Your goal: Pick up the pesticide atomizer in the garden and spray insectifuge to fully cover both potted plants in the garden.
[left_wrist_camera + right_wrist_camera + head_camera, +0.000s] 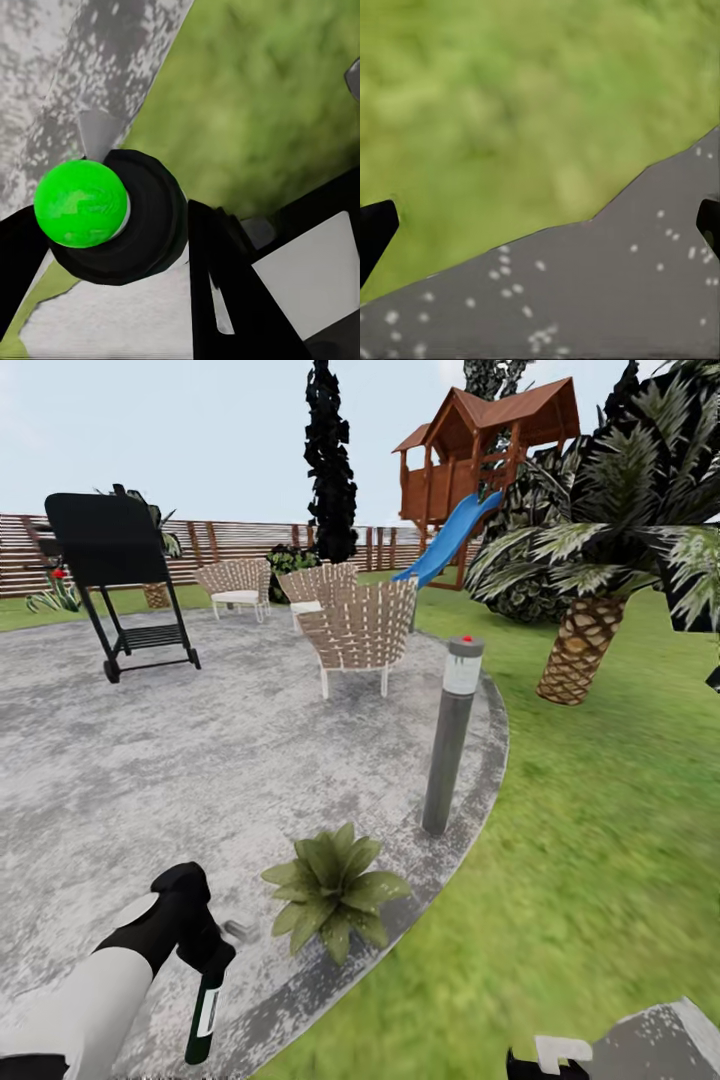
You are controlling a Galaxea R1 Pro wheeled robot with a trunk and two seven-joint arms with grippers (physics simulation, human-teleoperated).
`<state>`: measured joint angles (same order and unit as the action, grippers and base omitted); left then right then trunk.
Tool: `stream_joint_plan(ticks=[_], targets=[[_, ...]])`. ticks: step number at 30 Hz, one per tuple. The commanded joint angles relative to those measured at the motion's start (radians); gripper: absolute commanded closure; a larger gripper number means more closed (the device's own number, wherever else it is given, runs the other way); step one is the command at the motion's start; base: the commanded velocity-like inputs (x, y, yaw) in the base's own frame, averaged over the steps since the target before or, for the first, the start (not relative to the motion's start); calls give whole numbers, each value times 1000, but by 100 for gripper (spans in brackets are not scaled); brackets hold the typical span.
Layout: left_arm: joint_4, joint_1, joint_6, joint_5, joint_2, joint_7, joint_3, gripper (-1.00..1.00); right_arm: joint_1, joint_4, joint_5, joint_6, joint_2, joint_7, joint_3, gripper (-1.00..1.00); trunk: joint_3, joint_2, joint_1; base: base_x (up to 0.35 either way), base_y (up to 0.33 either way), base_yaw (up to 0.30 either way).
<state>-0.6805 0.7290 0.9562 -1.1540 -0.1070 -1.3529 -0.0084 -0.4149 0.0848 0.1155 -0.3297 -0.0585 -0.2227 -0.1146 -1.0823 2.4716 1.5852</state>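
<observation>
My left gripper is shut on the pesticide atomizer, a dark green bottle with a white label band that hangs downward over the paved round's edge. In the left wrist view the atomizer's black top with a bright green knob sits between the black fingers. One potted plant, a low rosette of pointed green leaves, stands on the paving just right of the bottle. The other potted plant is out of view. My right gripper is open over grass and a grey speckled surface, with nothing between its tips.
A grey bollard lamp stands behind the plant at the paving's rim. Wicker chairs and a black grill sit farther back. A scaly-trunked palm rises from the lawn at right, with a playhouse and blue slide and the fence beyond.
</observation>
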Motion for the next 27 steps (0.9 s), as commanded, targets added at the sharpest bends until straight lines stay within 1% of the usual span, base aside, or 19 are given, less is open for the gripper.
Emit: stream_joint_plan(ticks=[1,6,11,18,24,27], targets=[[-2,-1,11,-7,0,-9,-1,100,-1,-1,10,-3,0,-3,-8,-100,-1,0,-1,-184,277,-140],[-1,-3,14,-7,1,-9,-1,100,-1,-1,10,-3,0,-3,-8,-100,-1,0,-1,-66,292,-235],[-1,-7,13,2,3,-9,0,100,-1,0,10,-3,0,-3,-9,-100,-1,0,-1,176,267,-265],[-3,-14,2,-3,5,-2,-5,100,-1,0,10,-3,-1,-3,-10,-100,-1,0,-1,40,33,-266],[-5,-14,0,-4,0,1,3,100,-1,0,10,-3,-1,-3,-10,-100,-1,0,-1,0,1,-266],[-8,-13,-1,-5,-1,1,6,100,-1,0,11,-4,-1,-4,-10,-100,-1,0,-1,-143,42,-180]])
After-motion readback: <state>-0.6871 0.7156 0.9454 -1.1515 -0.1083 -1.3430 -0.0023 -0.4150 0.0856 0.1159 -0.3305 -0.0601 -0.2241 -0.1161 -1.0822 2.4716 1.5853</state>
